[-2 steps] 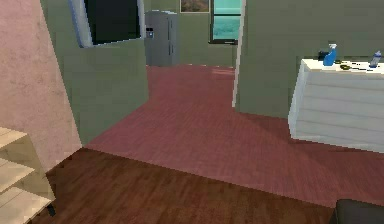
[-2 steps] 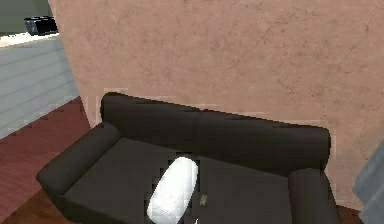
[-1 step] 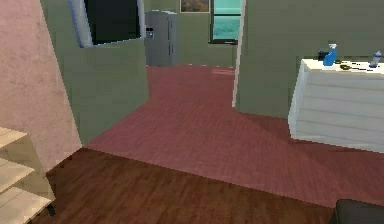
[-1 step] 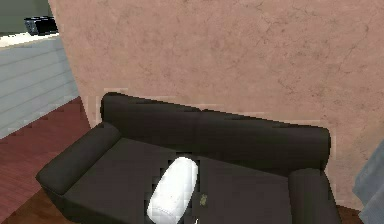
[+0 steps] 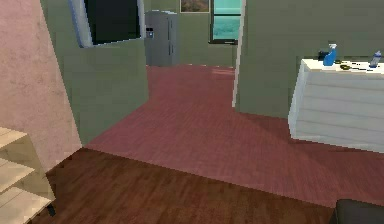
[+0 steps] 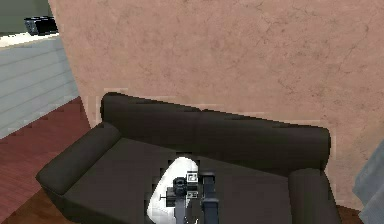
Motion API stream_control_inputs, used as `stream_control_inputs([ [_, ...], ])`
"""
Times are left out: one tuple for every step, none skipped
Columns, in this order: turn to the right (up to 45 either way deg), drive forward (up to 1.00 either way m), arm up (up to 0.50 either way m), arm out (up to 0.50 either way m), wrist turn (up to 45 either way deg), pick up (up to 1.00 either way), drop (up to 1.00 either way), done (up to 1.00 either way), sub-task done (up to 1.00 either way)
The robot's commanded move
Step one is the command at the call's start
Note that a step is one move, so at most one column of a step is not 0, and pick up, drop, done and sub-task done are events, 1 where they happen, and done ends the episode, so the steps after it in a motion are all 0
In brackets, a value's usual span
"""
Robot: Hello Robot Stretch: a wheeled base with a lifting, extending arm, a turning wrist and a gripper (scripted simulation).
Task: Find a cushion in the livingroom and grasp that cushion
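Note:
A white cushion (image 6: 162,200) lies on the seat of a dark sofa (image 6: 250,135) that stands against a pinkish wall in the arm side view. The arm's dark bar rises from the bottom edge, and the gripper (image 6: 178,190) shows right in front of the cushion, with two small white marked squares beside it. The cushion rests on the sofa seat behind the gripper, so I cannot tell whether the gripper holds anything.
In the forward view a white counter (image 5: 335,110) with a blue bottle (image 5: 330,54) stands at the right. A dark screen (image 5: 110,20) hangs on the green wall, and a grey fridge (image 5: 160,38) stands far back. Wooden shelves (image 5: 18,180) sit bottom left. Reddish floor stretches ahead.

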Motion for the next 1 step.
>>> stream_control_inputs([
  [0.0, 0.00, 0.00, 0.00, 45.0, 0.00, 0.00, 0.00, 0.00],
])
